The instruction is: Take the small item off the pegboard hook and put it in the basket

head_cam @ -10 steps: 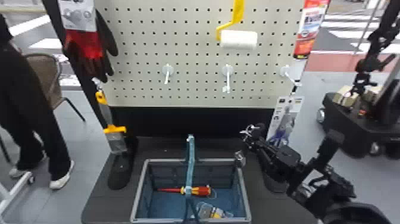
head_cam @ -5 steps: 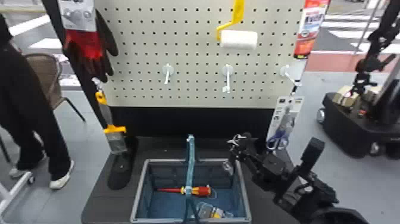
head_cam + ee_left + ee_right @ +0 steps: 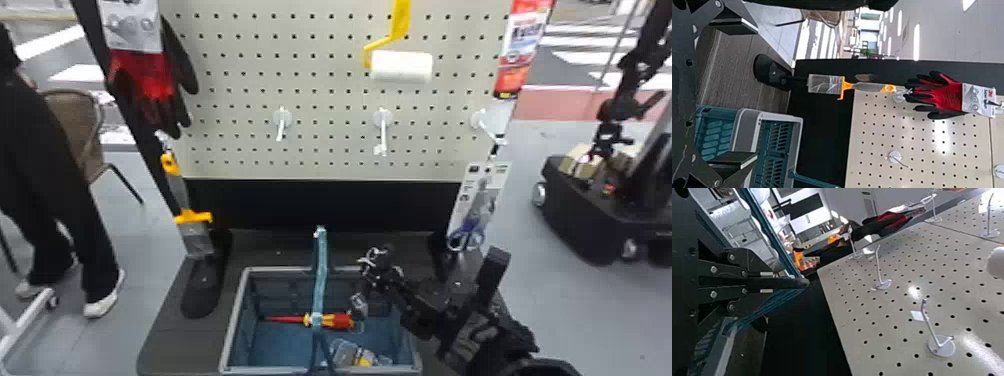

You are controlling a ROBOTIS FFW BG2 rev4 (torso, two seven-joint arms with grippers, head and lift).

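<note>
Dangling 1 sm. item [image 3: 358,306], R jaws [image 3: 369,262] closed; L jaws [image 3: 756,93] wide, empty; 1 basket [image 3: 233,320].

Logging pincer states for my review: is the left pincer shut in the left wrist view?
No, the left pincer is open, its two black fingers standing wide apart.

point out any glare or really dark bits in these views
Left wrist view: a bright patch on the pegboard near the red and black glove, plus glowing ceiling lights; right wrist view: two glare patches on the pegboard; head view: no strong glare on the pegboard, panel beneath it almost black.
</note>
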